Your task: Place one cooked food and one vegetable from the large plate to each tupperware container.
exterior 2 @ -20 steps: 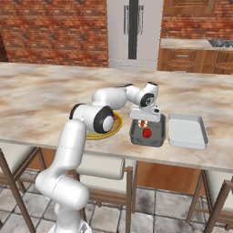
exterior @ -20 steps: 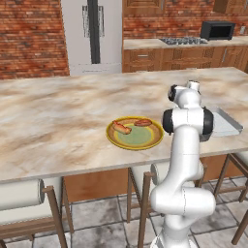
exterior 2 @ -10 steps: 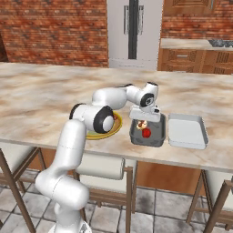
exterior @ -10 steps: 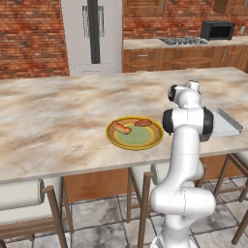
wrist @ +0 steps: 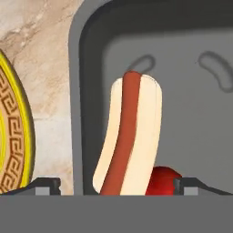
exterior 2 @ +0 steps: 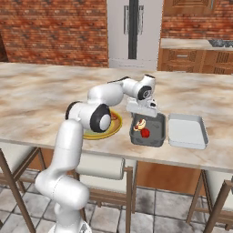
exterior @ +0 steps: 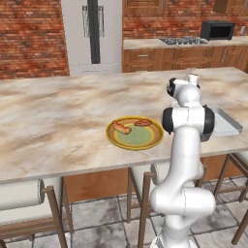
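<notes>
Over the nearer of the two shallow grey rectangular tupperware containers [exterior 2: 148,129], the arm's two-finger gripper [exterior 2: 142,110] hovers with its jaws spread wide and nothing between them; in the hand view its dark tips stand far apart on either side of the food below. Inside that tray lies a hot dog in a pale bun [wrist: 129,136], and touching its end sits a small round red vegetable, probably a tomato [wrist: 164,180]. Together they look like this container's full share, one cooked food and one vegetable, so the open jaws fit a release just made. The second grey container [exterior 2: 187,131] sits just beside the first, with nothing visible in it. The round yellow-rimmed large plate with a green centre [exterior: 135,132] lies near on the marble counter [exterior: 58,121], bearing a second hot dog [exterior: 121,128] and a reddish piece [exterior: 143,122], likely meant for the other tray.
</notes>
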You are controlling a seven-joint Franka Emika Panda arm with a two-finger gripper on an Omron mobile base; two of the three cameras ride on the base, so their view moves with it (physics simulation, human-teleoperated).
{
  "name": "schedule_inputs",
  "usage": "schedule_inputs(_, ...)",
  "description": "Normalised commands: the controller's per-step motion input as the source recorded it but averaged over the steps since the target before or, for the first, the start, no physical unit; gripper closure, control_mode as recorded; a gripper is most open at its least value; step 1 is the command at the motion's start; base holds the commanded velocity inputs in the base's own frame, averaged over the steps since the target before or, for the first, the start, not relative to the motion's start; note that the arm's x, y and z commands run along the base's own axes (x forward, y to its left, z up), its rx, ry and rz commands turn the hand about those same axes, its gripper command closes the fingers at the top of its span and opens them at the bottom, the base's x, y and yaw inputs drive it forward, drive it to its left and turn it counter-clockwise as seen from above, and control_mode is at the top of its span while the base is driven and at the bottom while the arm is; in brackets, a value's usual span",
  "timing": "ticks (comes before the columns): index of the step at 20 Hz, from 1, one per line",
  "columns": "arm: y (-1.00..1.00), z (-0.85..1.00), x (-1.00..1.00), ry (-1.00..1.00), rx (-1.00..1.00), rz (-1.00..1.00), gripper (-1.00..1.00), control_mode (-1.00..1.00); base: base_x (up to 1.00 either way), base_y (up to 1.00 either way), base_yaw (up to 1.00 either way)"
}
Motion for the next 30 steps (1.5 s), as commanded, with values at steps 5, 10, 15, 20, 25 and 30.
schedule_inputs(5, 0.97, 0.24, 0.02, -0.07, 0.00, -0.06, -1.00, -1.00, 0.00, 0.00, 0.00)
schedule_inputs(10, 0.68, 0.02, 0.25, 0.02, -0.23, 0.35, -1.00, -1.00, 0.00, 0.00, 0.00)
schedule_inputs(15, 0.77, 0.01, 0.00, -0.06, -0.14, 0.52, -1.00, -1.00, 0.00, 0.00, 0.00)
schedule_inputs(20, 0.45, -0.12, 0.35, -0.03, -0.02, 0.40, -1.00, -1.00, 0.00, 0.00, 0.00)
schedule_inputs(25, 0.11, -0.14, 0.38, 0.00, -0.01, 0.24, -1.00, -1.00, 0.00, 0.00, 0.00)
schedule_inputs(30, 0.02, -0.17, 0.09, 0.00, 0.00, 0.21, -1.00, -1.00, 0.00, 0.00, 0.00)
